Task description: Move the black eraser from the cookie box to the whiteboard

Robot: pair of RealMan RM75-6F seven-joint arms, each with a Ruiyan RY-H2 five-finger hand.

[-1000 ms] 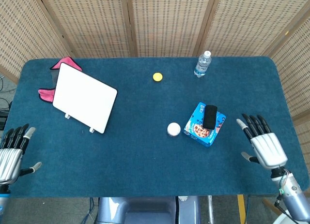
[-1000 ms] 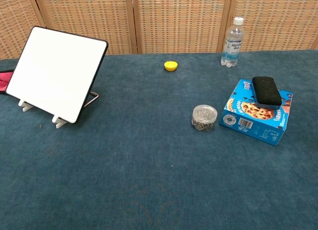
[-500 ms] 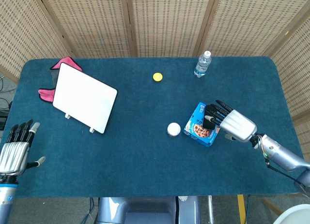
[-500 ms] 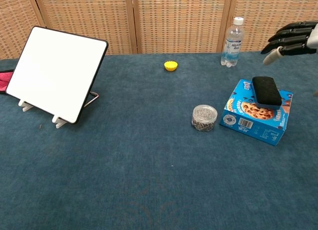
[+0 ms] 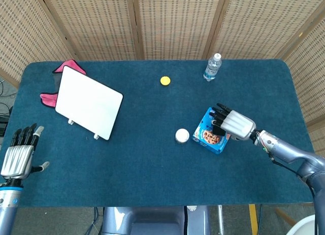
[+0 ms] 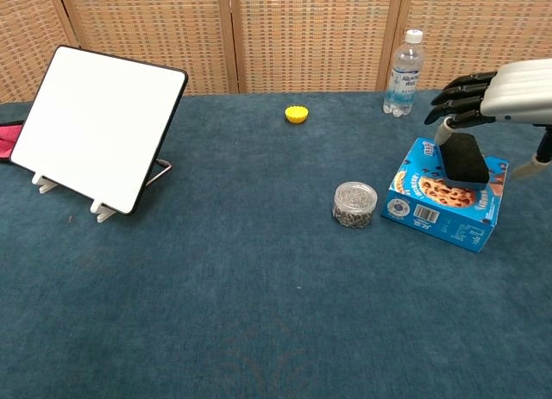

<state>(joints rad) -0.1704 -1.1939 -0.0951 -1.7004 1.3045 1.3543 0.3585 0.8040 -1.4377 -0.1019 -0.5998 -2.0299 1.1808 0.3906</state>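
Observation:
The black eraser [image 6: 466, 158] lies on top of the blue cookie box [image 6: 435, 206], right of the table's middle. My right hand [image 6: 496, 92] hovers just over the eraser's far end with its fingers extended and holding nothing; the thumb hangs by the eraser's right side. From the head view, the right hand [image 5: 234, 123] covers most of the eraser [image 5: 218, 129] on the cookie box [image 5: 209, 137]. The whiteboard [image 5: 89, 103] leans on its stand at the far left [image 6: 99, 127]. My left hand [image 5: 18, 156] stays open at the near left edge, seen only in the head view.
A small jar of clips [image 6: 355, 204] stands just left of the box. A water bottle [image 6: 404, 61] and a yellow cap [image 6: 297, 115] sit toward the back. A pink cloth [image 5: 66, 67] lies behind the whiteboard.
My right hand has come in from the right edge and dropped lower over the cookie box, its fingers now above the eraser. The left hand has barely shifted.

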